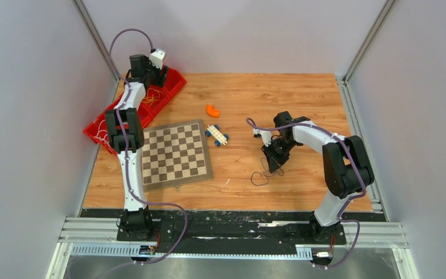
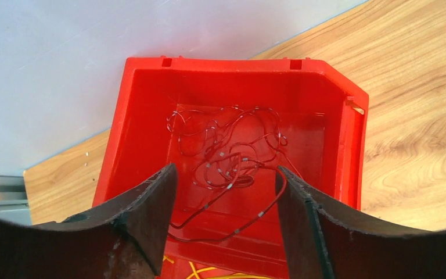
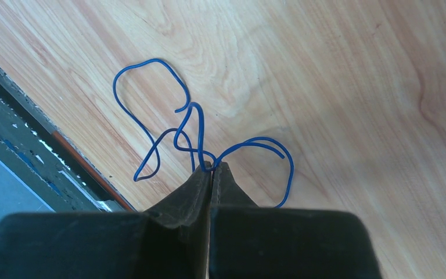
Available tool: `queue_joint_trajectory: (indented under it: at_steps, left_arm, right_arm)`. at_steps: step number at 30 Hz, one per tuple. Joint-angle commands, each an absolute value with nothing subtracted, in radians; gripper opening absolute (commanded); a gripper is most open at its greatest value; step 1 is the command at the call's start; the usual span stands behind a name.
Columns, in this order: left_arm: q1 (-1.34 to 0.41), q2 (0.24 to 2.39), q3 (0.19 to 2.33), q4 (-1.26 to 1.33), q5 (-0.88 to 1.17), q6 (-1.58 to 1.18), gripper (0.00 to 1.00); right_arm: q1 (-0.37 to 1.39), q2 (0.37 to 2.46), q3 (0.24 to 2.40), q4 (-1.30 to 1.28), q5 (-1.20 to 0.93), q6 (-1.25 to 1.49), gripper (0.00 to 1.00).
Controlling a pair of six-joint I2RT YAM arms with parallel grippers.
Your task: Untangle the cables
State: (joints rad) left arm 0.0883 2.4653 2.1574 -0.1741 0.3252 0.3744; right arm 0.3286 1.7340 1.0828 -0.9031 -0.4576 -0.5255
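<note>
Red bin [image 2: 145, 116], upper left of the top view: we see the left arm stretched over it, the left gripper [image 2: 225, 172] spread above tangled dark red cables [image 2: 232, 154]. The bent right arm's right gripper [image 3: 212, 170] pinches a blue wire [image 3: 200, 131] lying centre-right on the wooden table [image 1: 302, 99]. Yellow strands [image 2: 193, 269] are cut off at the frame's bottom.

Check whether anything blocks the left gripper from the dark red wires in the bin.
Nothing visible does. The left gripper hangs open over the red bin, and the dark red wires lie loose on its floor, with a loop rising into the gap between the fingers.
</note>
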Motion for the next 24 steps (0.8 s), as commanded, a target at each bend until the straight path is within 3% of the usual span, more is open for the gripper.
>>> queue_joint_trajectory:
  at_steps: [1, 7, 19, 24]
  left_arm:
    - [0.101, 2.396, 2.215, -0.136, 0.355, 0.334, 0.77]
    - [0.101, 2.276, 2.232, -0.177, 0.402, 0.299, 0.98]
    - [0.101, 1.891, 2.03, -0.299, 0.502, 0.249, 1.0]
    - [0.097, 1.673, 1.805, -0.388, 0.79, 0.205, 1.0]
  right_arm:
    - [0.331, 1.729, 1.126, -0.911, -0.505, -0.51, 0.0]
    - [0.331, 1.68, 1.158, -0.914, -0.535, -0.488, 0.0]
    - [0.331, 1.605, 1.261, -0.912, -0.621, -0.443, 0.0]
    - [0.33, 1.59, 1.374, -0.913, -0.722, -0.41, 0.0]
